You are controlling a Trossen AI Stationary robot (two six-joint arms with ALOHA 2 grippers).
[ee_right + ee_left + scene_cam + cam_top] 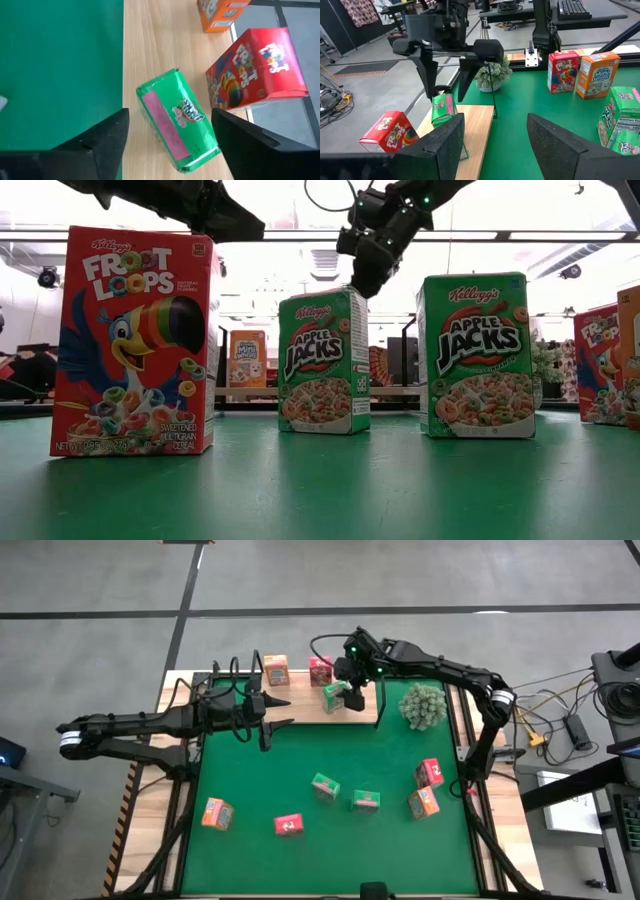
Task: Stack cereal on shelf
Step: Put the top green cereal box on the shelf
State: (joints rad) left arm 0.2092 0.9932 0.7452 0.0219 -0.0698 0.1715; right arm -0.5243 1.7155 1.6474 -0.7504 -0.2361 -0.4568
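Observation:
The shelf is a light wooden board at the mat's far edge. On it are an orange cereal box, a pink-red one and a green one, which lies askew on the board. My right gripper hovers open above the green box, with a finger on either side and clear of it; the left wrist view also shows that gripper. My left gripper stands open over the mat at the shelf's near edge, left of the green box, with nothing between its fingers.
Several cereal boxes stand on the green mat: orange, pink, two green, pink, orange. A fuzzy plant ball sits right of the shelf.

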